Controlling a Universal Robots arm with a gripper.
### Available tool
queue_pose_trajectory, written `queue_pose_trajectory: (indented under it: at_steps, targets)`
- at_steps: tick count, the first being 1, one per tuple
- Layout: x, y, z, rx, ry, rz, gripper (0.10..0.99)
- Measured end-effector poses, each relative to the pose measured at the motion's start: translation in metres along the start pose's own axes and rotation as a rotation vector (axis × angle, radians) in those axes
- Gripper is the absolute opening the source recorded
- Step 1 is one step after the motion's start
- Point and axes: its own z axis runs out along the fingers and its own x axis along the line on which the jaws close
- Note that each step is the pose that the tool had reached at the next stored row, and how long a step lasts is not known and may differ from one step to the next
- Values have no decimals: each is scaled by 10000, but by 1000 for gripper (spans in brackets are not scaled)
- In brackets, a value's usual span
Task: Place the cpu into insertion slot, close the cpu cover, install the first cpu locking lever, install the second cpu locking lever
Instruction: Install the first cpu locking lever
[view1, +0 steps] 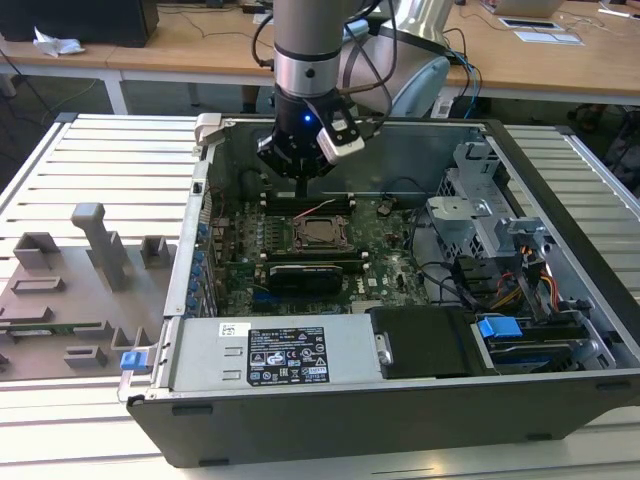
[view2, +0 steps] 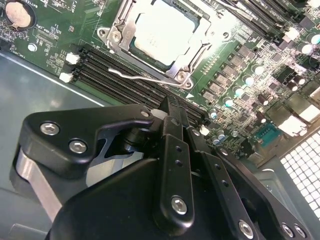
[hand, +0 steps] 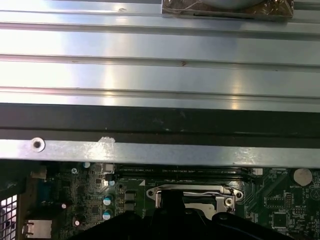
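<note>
Your gripper (view2: 172, 107) hangs with its fingers (view2: 175, 150) pressed together and holding nothing, just beyond the cpu (view2: 165, 31), which sits in the insertion slot (view2: 117, 22) under the closed cpu cover (view2: 200, 47), one locking lever (view2: 150, 78) standing free nearest the fingertips.

The claw (view1: 303, 172) is hanging inside the open computer case (view1: 560, 300), which is lying on the desk (view1: 90, 160), and it is sitting above the memory slots (view2: 125, 82) near the case's far wall. Just beyond the claw's tip in the second wrist view, the cpu (view2: 165, 30) is lying in the insertion slot (view2: 197, 47) with the cpu cover (view2: 122, 27) lying down around it, and a locking lever (view2: 145, 77) is running between the claw and the slot. Well off to the exterior view's left of the claw, a fixture tray (view1: 70, 290) is resting on the desk outside the case, while the power supply (view1: 270, 352) is sitting in the case on the near side of the claw.
</note>
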Motion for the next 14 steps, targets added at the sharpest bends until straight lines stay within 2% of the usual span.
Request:
queue_pose_trajectory:
  at_steps: [4, 9, 12, 14]
  targets:
    - [0, -1, 20, 0, 0, 0, 110]
    - [1, -6, 101, -7, -1, 2, 110]
    - [2, -9, 168, -123, -5, 3, 110]
    - [-1, -9, 191, -136, -4, 0, 110]
